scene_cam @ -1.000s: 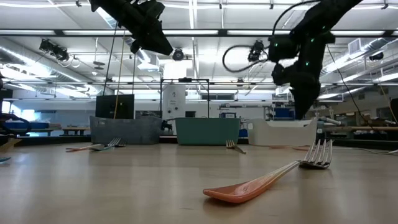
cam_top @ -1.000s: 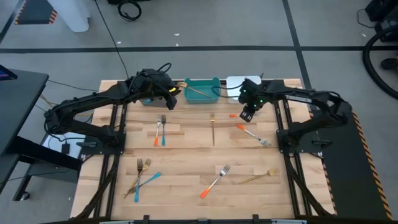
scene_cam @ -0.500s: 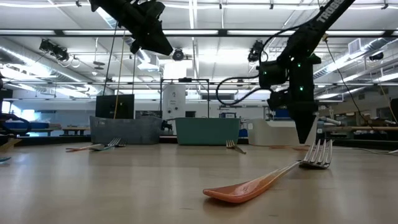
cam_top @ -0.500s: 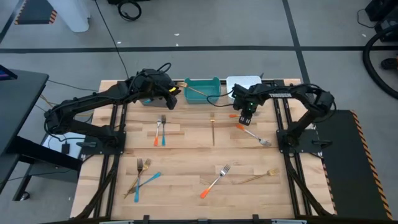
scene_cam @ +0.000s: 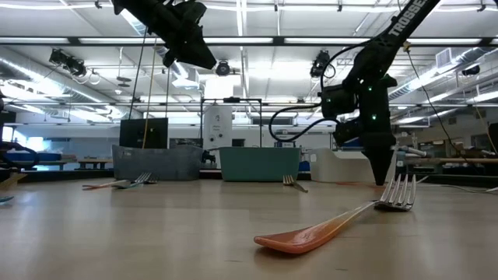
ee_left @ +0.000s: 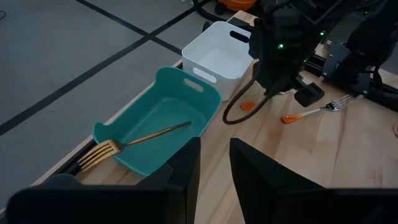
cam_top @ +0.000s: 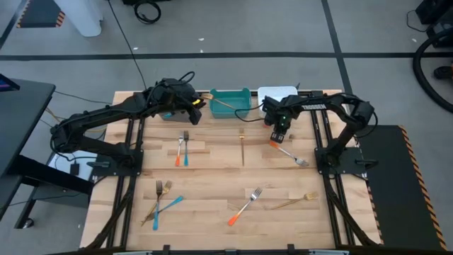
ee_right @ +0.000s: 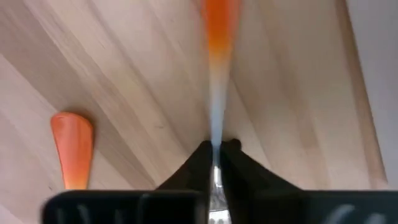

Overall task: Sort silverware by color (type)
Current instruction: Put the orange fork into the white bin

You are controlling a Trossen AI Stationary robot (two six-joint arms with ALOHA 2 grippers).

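Since the earlier frame, the right claw [cam_top: 277,137] has lowered onto the orange-handled fork with a silver head [cam_top: 288,154]. It now stands at the neck, and the right wrist view shows its two dark fingers [ee_right: 200,163] pinched onto the slim shaft, the orange handle [ee_right: 219,25] running straight ahead of them. So the claw is closed on this fork, which by my reading still lies on the pale wooden table [cam_top: 212,212].

The fork's long axis runs diagonally, handle toward the bins and tines toward the table's right edge. Another fork's orange handle [cam_top: 265,131] lies just beside the claw on its left, near enough to be nudged on the lift. The white rectangular bin [cam_top: 272,93] sits close behind the claw at the far edge, next to the teal rectangular bin [cam_top: 230,103], which already holds a gold fork [ee_left: 134,141].

The left claw [cam_top: 192,111] hangs open above the far edge beside the teal bin, well apart from this fork; the right arm is plainly nearer. Room is open straight up and back toward the white bin.
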